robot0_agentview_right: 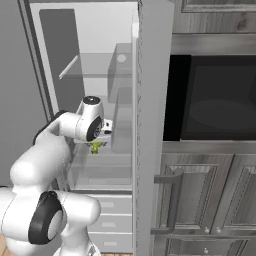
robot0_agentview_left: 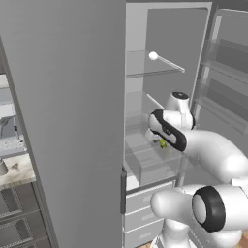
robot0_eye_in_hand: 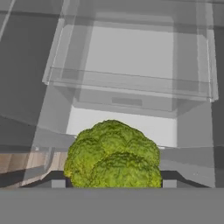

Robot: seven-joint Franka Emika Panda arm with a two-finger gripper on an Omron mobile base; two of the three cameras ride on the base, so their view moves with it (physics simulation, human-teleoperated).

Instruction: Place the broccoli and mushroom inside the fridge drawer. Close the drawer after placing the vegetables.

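Risk for you: claw point(robot0_eye_in_hand: 111, 186) clenched on the bright yellow-green broccoli floret point(robot0_eye_in_hand: 113, 155) hangs above the near edge of the open translucent clear-plastic fridge drawer point(robot0_eye_in_hand: 131, 83), so releasing here could drop it onto the rim.

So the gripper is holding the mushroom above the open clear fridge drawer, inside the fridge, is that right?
Not quite: the gripper holds the broccoli, a yellow-green floret, not the mushroom. The hand view shows it between the jaws, above the open fridge drawer.
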